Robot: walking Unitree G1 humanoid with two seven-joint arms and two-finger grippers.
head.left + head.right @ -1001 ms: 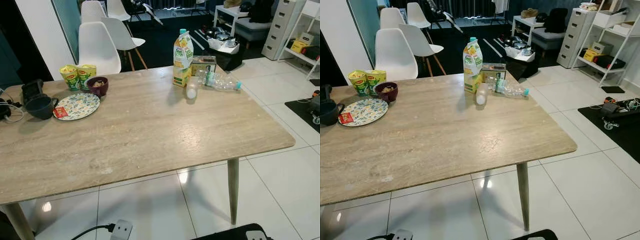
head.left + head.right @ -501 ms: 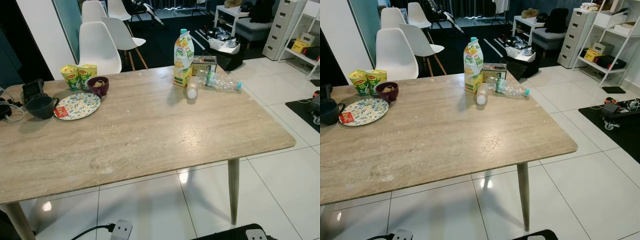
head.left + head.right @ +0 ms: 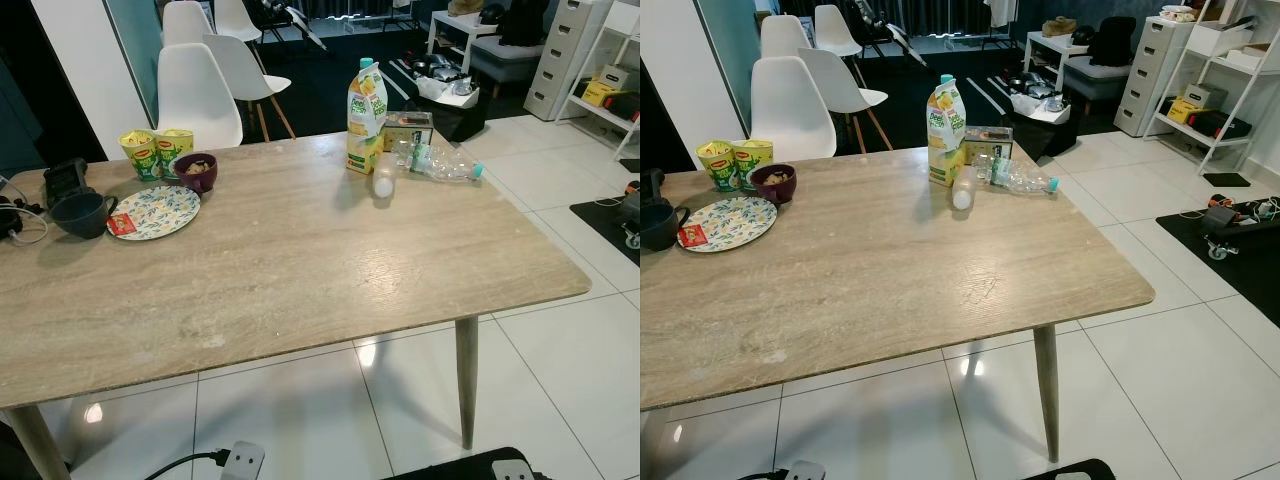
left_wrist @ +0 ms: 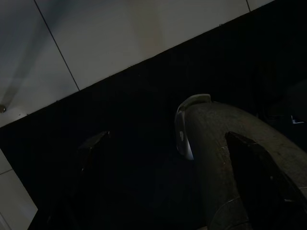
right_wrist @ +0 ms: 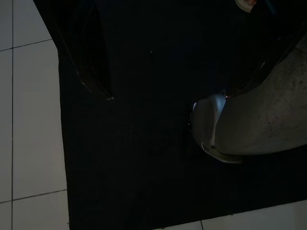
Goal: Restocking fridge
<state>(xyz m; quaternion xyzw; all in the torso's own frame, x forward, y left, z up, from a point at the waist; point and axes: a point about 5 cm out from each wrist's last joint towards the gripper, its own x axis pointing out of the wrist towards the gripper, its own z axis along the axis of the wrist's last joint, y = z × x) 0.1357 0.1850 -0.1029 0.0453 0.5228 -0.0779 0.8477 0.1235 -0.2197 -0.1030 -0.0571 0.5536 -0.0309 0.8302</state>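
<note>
While both arms hung idle over a dark floor mat, fingers spread, the juice carton (image 3: 366, 118) stood upright across the table (image 3: 300, 270), toward the right arm's side.

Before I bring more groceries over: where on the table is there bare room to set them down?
The table is bare along its near half and middle, between the patterned plate and the juice carton. The far right corner is crowded: carton, small white bottle, lying plastic bottle, box. The far left holds plate, bowl, noodle cups and mug.
</note>
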